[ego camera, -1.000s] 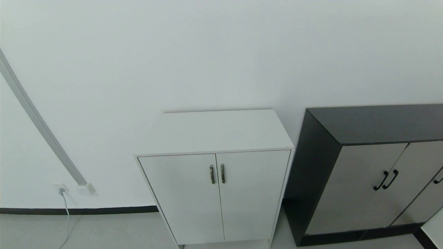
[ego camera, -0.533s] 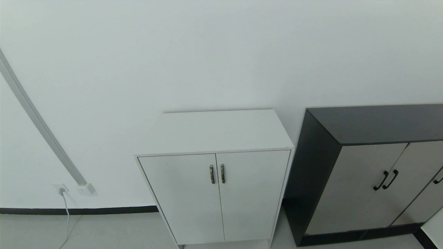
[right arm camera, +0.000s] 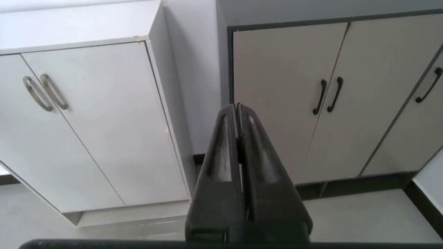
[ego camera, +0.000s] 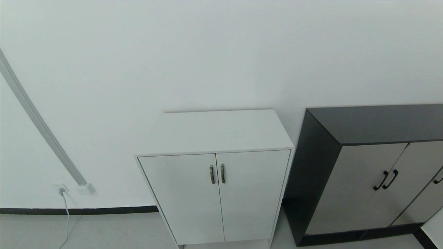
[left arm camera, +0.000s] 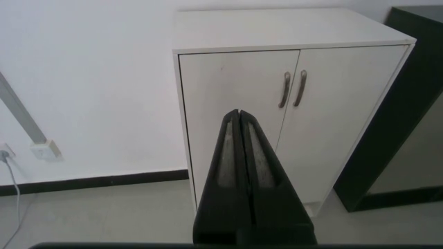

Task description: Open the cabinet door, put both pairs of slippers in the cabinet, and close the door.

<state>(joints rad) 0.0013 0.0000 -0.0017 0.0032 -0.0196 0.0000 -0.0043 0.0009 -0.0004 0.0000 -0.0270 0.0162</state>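
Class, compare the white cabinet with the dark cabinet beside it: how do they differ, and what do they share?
The white cabinet is white all over; the dark cabinet has a black body and grey doors. It has black handles; the white cabinet has metal-coloured handles. The dark cabinet is wider than the white cabinet. Both stand against the wall, doors shut.

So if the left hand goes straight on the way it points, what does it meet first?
Probably the white two-door cabinet's left door, beside its metal handle; depth is unclear.
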